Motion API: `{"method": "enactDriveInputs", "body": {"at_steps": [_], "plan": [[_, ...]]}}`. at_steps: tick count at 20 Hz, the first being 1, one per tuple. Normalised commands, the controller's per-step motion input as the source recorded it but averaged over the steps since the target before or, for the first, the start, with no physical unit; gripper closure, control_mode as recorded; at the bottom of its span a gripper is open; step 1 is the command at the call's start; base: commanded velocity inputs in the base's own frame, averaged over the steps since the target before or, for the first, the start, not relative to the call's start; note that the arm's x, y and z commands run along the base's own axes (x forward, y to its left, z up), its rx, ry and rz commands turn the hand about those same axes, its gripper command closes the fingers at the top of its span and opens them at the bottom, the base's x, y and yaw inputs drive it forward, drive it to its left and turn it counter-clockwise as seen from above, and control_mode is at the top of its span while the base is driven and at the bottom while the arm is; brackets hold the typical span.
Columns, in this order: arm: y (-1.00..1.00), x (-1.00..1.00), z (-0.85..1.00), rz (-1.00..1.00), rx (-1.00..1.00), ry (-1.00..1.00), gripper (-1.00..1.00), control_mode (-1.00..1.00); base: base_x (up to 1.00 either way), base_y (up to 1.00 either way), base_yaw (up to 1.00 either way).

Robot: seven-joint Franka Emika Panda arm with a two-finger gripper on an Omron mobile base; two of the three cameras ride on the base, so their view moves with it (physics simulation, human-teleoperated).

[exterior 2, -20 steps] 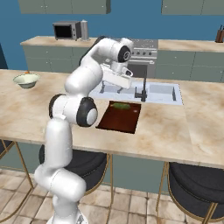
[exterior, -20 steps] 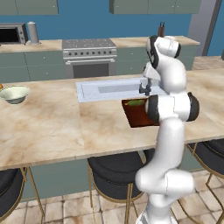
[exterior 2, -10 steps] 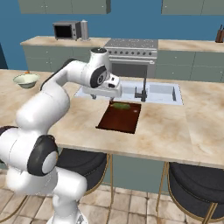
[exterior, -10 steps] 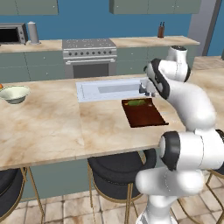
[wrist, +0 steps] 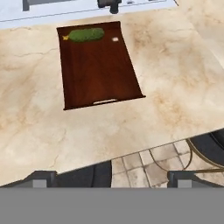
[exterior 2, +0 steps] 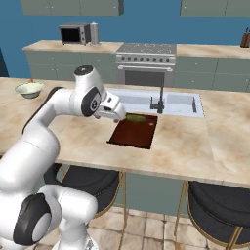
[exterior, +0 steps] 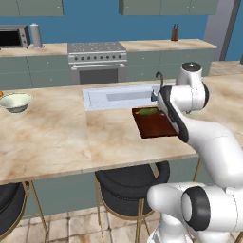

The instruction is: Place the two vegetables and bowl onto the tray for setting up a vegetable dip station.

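The dark reddish-brown tray lies on the island counter just in front of the sink, its slot at the near short edge. A green cucumber-like vegetable rests on its far end, also seen as the cucumber and the cucumber. My gripper is open and empty, looking down on the tray from above; it hovers beside the tray. The pale bowl stands far to the left on the counter, with a small orange vegetable just behind the bowl.
A sink basin with a dark faucet lies right behind the tray. Black stools stand under the counter's front edge. A stove, a microwave and cabinets line the back wall.
The arm has swung from upright to a low bent pose, carrying the hand back from the tray's far end. The jaws stayed open. The cucumber has not moved.
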Motion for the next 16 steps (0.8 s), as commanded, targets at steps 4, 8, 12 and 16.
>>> {"method": "enactDriveInputs", "body": {"at_steps": [4, 8, 12, 16], "plan": [[0.0, -0.36, 0.5, -0.04, 0.0, 0.22, -1.0, -1.0, 0.0, 0.0, 0.0], [0.0, -0.68, 0.28, 0.0, 0.0, 0.16, -1.0, -1.0, 0.0, 0.0, 0.0], [0.08, -0.83, 0.04, 0.0, 0.0, 0.11, -1.0, -1.0, 0.0, 0.0, 0.0], [0.26, -0.66, 0.12, 0.0, 0.0, 0.12, -1.0, -1.0, 0.0, 0.0, 0.0]]}}
